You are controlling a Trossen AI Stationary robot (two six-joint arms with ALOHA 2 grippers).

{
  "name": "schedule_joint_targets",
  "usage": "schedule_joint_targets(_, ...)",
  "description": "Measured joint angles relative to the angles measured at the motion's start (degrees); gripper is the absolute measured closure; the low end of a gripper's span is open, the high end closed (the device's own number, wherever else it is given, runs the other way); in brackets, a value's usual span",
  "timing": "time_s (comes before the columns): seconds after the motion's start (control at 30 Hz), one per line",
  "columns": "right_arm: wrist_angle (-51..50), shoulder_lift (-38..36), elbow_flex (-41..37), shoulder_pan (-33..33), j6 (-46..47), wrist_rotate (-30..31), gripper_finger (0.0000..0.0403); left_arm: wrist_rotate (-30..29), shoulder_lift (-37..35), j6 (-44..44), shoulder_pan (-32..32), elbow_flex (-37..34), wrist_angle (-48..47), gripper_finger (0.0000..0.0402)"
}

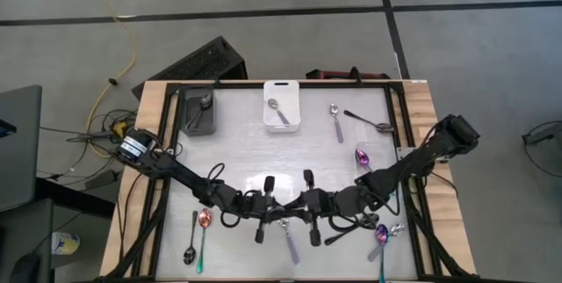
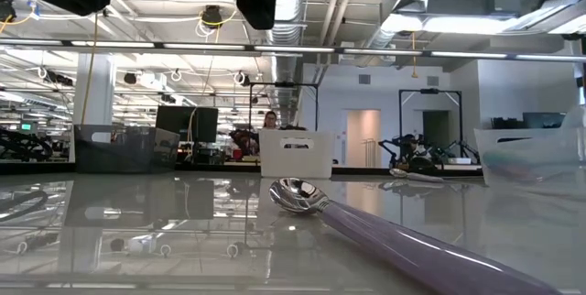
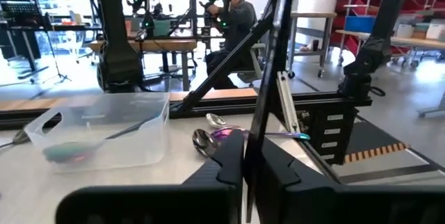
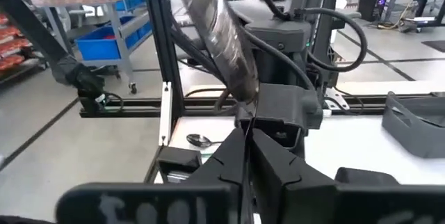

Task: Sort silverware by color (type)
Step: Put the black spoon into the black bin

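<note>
From above we see both arms folded in over the near middle of the bench (image 1: 237,142), their wrists almost meeting. The left hand (image 1: 260,235) points toward the right hand with its 2 fingers (image 3: 226,165) pressed together, a thin dark handle standing up in the seam between them. The right hand (image 1: 313,237) sits just right of it, fingers (image 4: 268,158) nearly together on a slim spoon (image 4: 217,29) whose dull, smeared bowl rises in front of its wrist camera.

The silverware is scattered. A silver spoon lies in the white bin (image 1: 282,107) at the far middle, and a dark spoon lies in the dark bin (image 1: 200,112) at the far left. Right of the white bin rest a pale lilac-handled spoon (image 1: 337,122) and a black spoon (image 1: 369,121). A rainbow spoon with a purple-pink bowl (image 1: 362,157) lies mid right, and another with a teal handle (image 1: 381,246) at the near right. At the near left a black spoon (image 1: 191,239) lies just beside a pink-bowled, teal-handled spoon (image 1: 203,237). Between the 2 hands a silver-bowled spoon with a lilac handle (image 1: 288,239) lies flat, its shiny bowl (image 2: 298,194) facing the low camera.
</note>
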Motion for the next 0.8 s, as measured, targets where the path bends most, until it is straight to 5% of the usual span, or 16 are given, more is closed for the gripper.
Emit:
schedule_joint_targets(0.23, -6.5, -2.5, -0.1, -0.5, 0.2, 0.0, 0.0302, -1.3, -6.2, -5.5, 0.9, 0.0, -10.9, 0.0401)
schedule_joint_targets(0.53, -27.4, -11.3, 0.0, 0.7, 3.5, 2.2, 0.0198, -4.4, -29.3, -16.6, 6.7, 0.1, -51.9, 0.0401)
schedule_joint_targets(0.8, -29.2, -9.6, -1.9, 0.7, 7.8, 3.0, 0.0180, 1.1, -42.3, -32.7, 20.9, 0.1, -88.5, 0.0401)
